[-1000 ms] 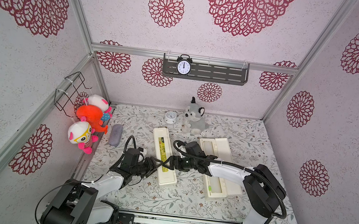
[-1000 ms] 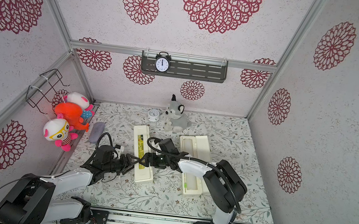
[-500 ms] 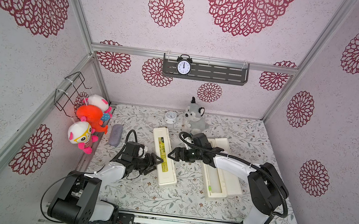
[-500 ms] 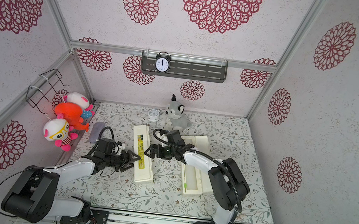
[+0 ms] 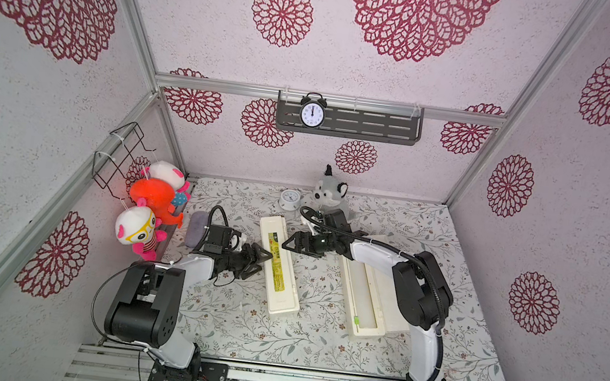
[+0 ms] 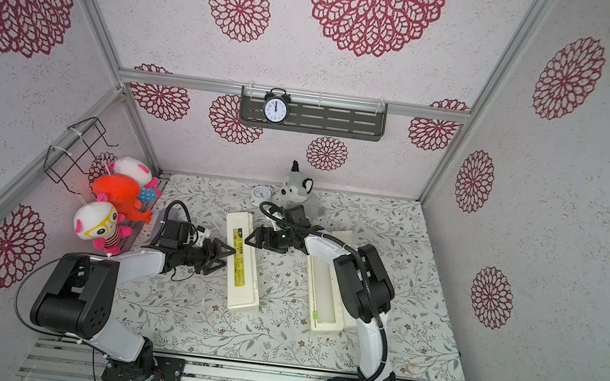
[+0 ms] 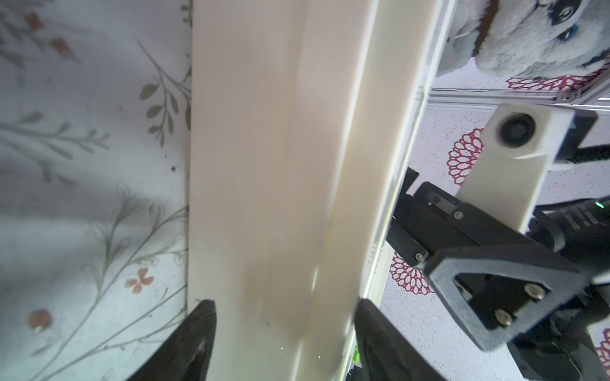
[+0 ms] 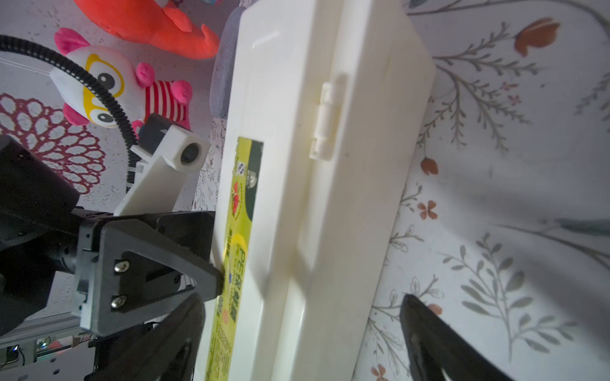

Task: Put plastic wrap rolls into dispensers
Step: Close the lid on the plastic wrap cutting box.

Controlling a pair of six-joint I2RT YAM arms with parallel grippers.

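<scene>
The closed dispenser (image 5: 280, 263) lies flat near the middle of the table, its long axis running from the back wall toward the robot bases, near end angled slightly to the right. Its yellow-green label (image 8: 242, 224) faces up along the lid.

The left gripper (image 5: 263, 262) meets its left long edge. The jaws straddle that edge and one fingertip (image 8: 216, 275) touches the label, but they are not clamping it. The right gripper (image 5: 290, 246) hovers at the right long edge, spread wide and grasping nothing.

The open dispenser (image 5: 377, 329) lies parallel, well to the right, with its lid folded out flat. A green slider (image 5: 356, 319) sits near the close end. Whether a roll fills its pale trough cannot be made out.

The table (image 5: 316, 343) carries a leaf-and-flower print. A grey plush animal (image 5: 330, 196) and a small white clock (image 5: 289, 198) stand at the back. Plush toys (image 5: 152, 196) hang beside a wire basket (image 5: 122, 153) on the left wall. An alarm clock (image 5: 312, 114) sits on a grey shelf (image 5: 374, 127), and red rosettes dot the walls.
</scene>
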